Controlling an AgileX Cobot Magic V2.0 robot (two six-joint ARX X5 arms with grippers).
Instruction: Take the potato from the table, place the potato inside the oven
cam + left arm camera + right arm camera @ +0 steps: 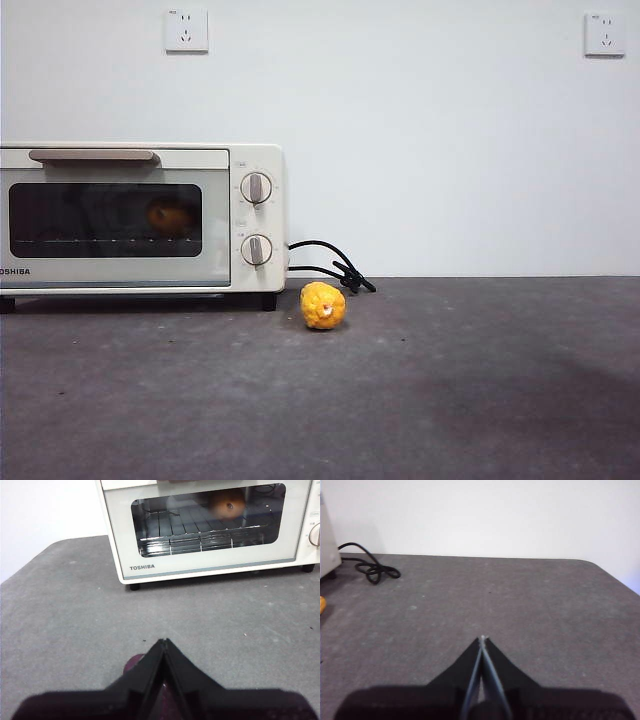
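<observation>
- The table carries the oven at far left, its door closed.
- The potato sits inside on the rack, behind the glass.
- A yellow ball lies just right of the oven, near the black cord.
- The left gripper and the right gripper are both closed and empty, the right one over bare table.

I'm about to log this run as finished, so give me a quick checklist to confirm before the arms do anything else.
1. Potato on the rack inside the oven: ok.
2. Oven door shut: ok.
3. Left hand shut, empty, back from the oven: ok.
4. Right hand shut, empty, over bare table: ok.
5. Yellow bumpy ball apart from the oven foot: ok.
6. Oven switched on: cannot tell.
</observation>
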